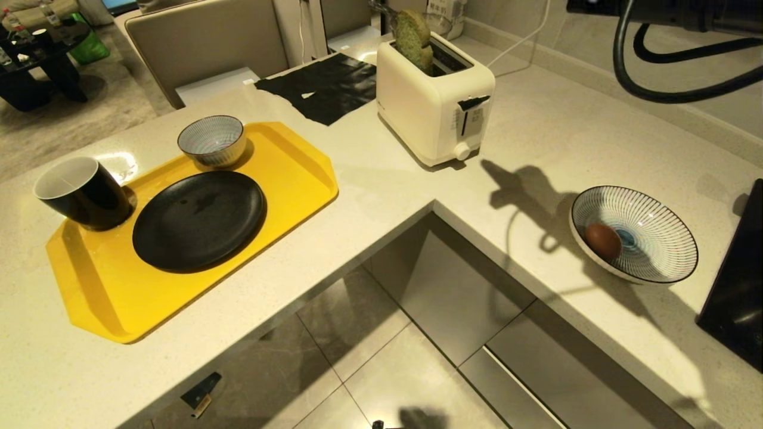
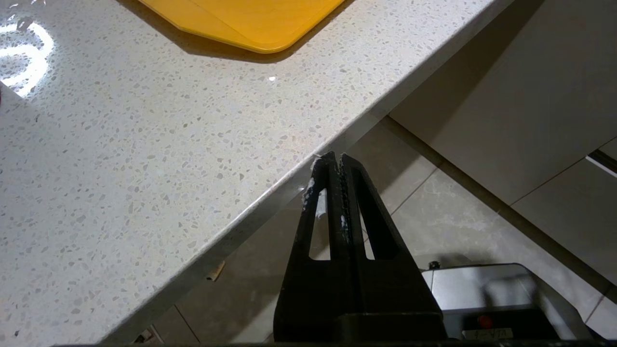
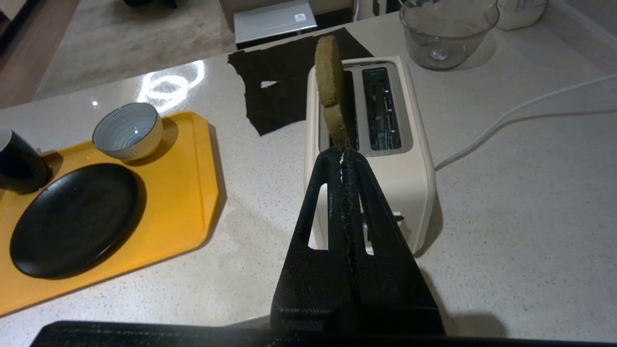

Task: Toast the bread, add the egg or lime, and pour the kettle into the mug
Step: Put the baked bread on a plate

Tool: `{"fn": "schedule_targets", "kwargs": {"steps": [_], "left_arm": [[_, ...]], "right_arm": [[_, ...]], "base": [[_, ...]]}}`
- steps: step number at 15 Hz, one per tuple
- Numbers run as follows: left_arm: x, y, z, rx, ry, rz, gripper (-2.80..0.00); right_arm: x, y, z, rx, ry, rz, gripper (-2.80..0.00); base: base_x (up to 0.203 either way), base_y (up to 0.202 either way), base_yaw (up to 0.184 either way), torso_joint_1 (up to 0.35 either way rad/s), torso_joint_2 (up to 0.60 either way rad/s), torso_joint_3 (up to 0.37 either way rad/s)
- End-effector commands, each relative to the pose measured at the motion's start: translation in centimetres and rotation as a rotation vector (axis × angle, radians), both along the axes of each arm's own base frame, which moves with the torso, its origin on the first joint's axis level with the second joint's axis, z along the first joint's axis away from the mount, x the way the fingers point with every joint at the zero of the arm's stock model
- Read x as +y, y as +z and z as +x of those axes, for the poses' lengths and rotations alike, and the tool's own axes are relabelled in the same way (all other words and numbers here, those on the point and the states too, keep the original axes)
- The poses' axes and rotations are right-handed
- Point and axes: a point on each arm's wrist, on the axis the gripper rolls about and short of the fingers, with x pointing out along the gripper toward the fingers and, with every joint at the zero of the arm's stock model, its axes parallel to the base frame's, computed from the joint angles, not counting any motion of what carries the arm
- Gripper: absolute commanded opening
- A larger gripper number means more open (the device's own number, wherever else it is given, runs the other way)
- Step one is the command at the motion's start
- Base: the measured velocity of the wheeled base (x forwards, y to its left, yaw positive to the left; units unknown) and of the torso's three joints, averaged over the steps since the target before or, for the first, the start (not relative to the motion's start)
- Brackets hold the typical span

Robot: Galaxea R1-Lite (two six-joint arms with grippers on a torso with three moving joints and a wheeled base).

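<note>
Bread [image 1: 413,37], a thick slice with a rough, pale green crumb and a tan crust, stands upright in the left slot of a smooth cream toaster [image 1: 434,106]. Its long axis runs vertically, the rounded top points up and the lower part is sunk in the slot. The toaster is a boxy shape with rounded corners, a dial and a lever on its end face. It sits on a speckled stone counter [image 1: 536,137].

A glossy yellow tray [image 1: 286,155] with clipped corners carries a matte black round plate [image 1: 198,219], a small ribbed striped bowl [image 1: 211,140] and a shiny black mug [image 1: 83,192] with a white inside. A wide striped bowl [image 1: 633,242] to the right holds a smooth brown egg [image 1: 602,240].

The right gripper [image 3: 343,155] hangs above the counter before the toaster, black fingers clenched on nothing. The left gripper [image 2: 336,159] is parked by the counter edge, likewise pressed together and empty.
</note>
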Motion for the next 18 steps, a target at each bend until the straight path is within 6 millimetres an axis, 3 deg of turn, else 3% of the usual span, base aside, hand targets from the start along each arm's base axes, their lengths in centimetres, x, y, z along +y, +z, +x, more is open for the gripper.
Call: {"fn": "schedule_targets", "kwargs": {"steps": [1, 3, 7, 11, 14, 18], "left_arm": [[0.0, 0.0, 0.0, 0.001, 0.000, 0.000, -2.80], [0.0, 0.0, 0.0, 0.001, 0.000, 0.000, -2.80], [0.0, 0.0, 0.0, 0.001, 0.000, 0.001, -2.80], [0.0, 0.0, 0.0, 0.001, 0.000, 0.000, -2.80], [0.0, 0.0, 0.0, 0.001, 0.000, 0.000, -2.80], [0.0, 0.0, 0.0, 0.002, 0.001, 0.001, -2.80]], "right_arm": [[0.8, -0.6, 1.3, -0.016, 0.004, 0.007, -2.80], [2.0, -1.0, 2.7, -0.065, 0.012, 0.028, -2.80], [3.4, -1.2, 1.6, -0.045, 0.067, 0.031, -2.80], [5.3, -3.6, 2.4, 0.028, 0.102, -0.012, -2.80], [5.1, -4.6, 3.3, 0.062, 0.078, -0.018, -2.80], [4.5, -4.4, 2.6, 0.079, 0.053, 0.009, -2.80]], "base": [[0.000, 0.000, 0.000, 0.000, 0.00, 0.000], [0.000, 0.000, 0.000, 0.000, 0.00, 0.000], [0.000, 0.000, 0.000, 0.000, 0.00, 0.000], [0.000, 0.000, 0.000, 0.000, 0.00, 0.000], [0.000, 0.000, 0.000, 0.000, 0.00, 0.000], [0.000, 0.000, 0.000, 0.000, 0.00, 0.000]]}}
